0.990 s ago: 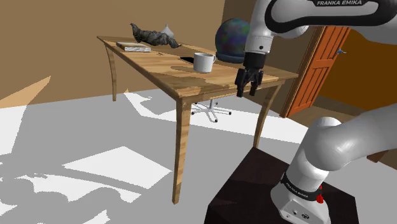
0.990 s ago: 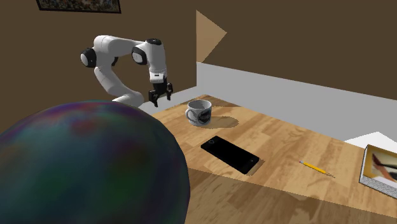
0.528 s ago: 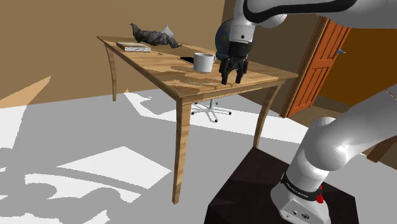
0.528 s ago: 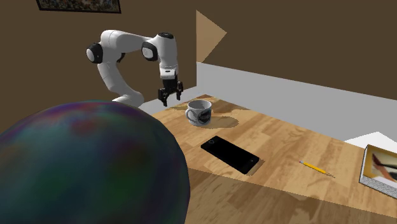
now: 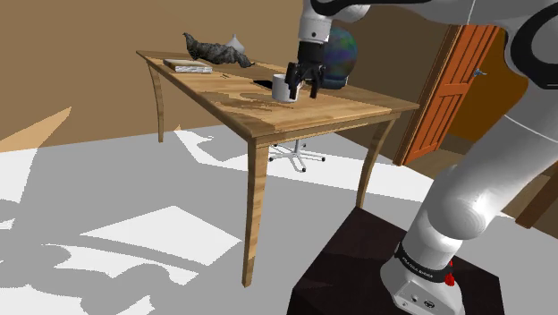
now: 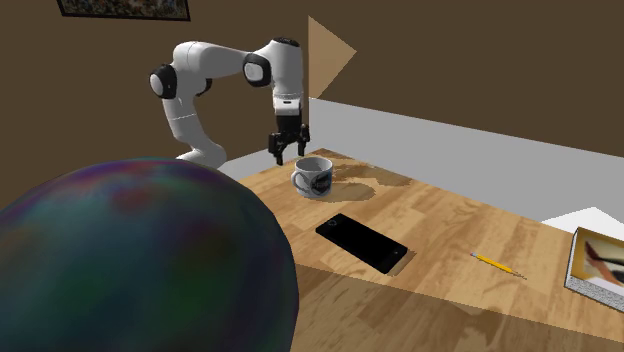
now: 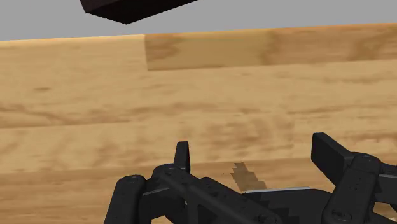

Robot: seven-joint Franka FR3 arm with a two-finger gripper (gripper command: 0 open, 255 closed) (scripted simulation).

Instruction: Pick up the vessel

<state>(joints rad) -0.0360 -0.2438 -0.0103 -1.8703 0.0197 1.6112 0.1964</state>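
In the second exterior view the globe (image 6: pixel 130 260) runs off the lower left corner and hides the lower left part of the tabletop (image 6: pixel 450 230) from you. The book (image 6: pixel 598 262) is cut at the right edge, and the print on the mug (image 6: pixel 312 176) is too small to read. In the shoulder view the pincer (image 5: pixel 302 87) covers the mug's right side, upper centre.

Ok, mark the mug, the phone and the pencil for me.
mug (image 6: pixel 312 178), second exterior view, on its outer side wall.
phone (image 6: pixel 362 243), second exterior view, middle of its black face.
pencil (image 6: pixel 497 264), second exterior view, midway along its yellow shaft.
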